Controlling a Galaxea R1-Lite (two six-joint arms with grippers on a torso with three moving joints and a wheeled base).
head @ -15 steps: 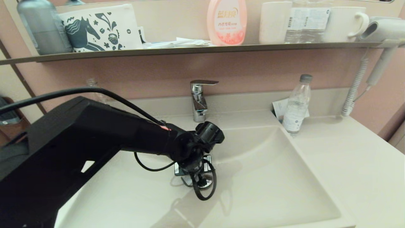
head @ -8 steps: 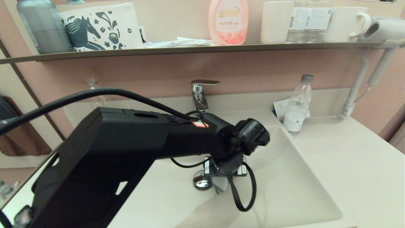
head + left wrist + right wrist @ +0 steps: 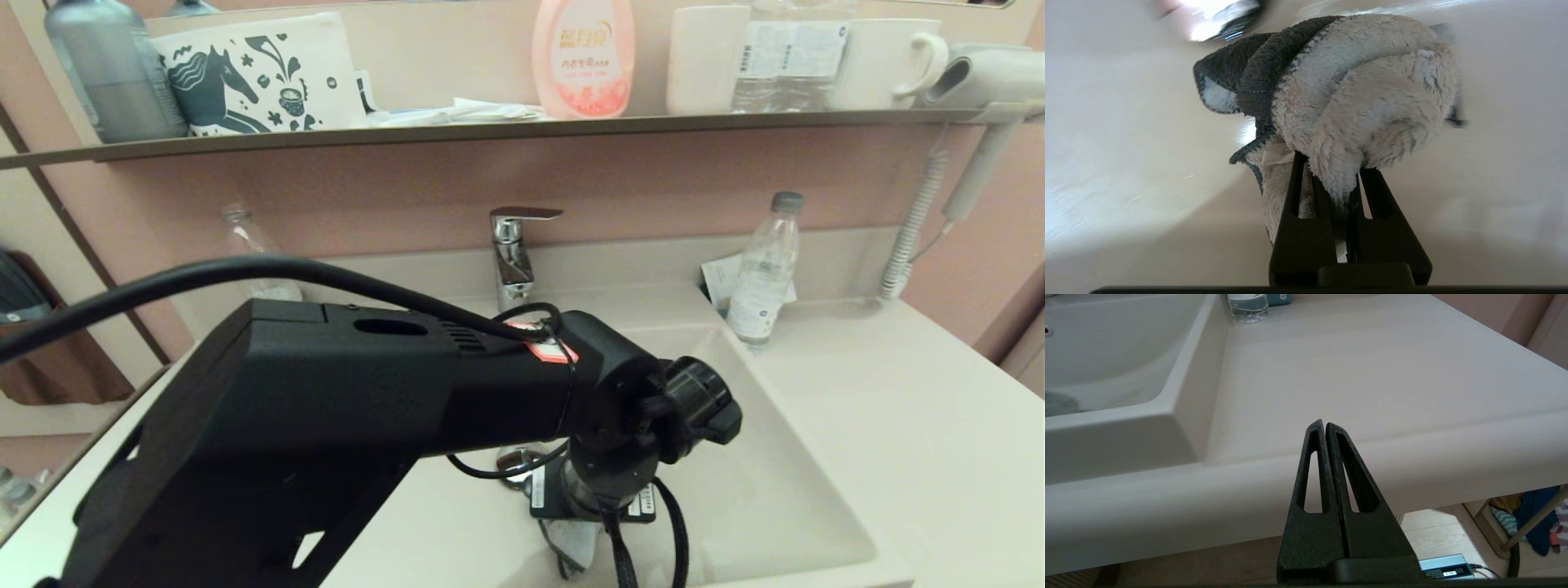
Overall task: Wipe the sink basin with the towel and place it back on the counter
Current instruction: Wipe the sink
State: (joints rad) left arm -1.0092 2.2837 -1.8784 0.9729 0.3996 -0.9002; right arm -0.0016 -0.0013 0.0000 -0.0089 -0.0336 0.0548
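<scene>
Your left arm reaches across from the left, over the sink basin, with its wrist pointing down into the bowl. In the left wrist view, the left gripper is clamped on the towel, its two fingers pinching a bunched fold of the fluffy pale cloth with the darker edge. The towel is pressed against the smooth basin floor. From the head view only a small grey scrap of towel shows below the wrist, near the front of the basin. The drain plug sits just left of the wrist, partly hidden by the arm, and the faucet stands at the back edge.

To the right of the basin, a clear water bottle stands on the table by the basin's back right corner.

Your right gripper shows only in its own wrist view: its fingers are pressed together with nothing between them, and it hangs in front of the table's rounded front edge, to the right of the basin and away from the towel.
</scene>
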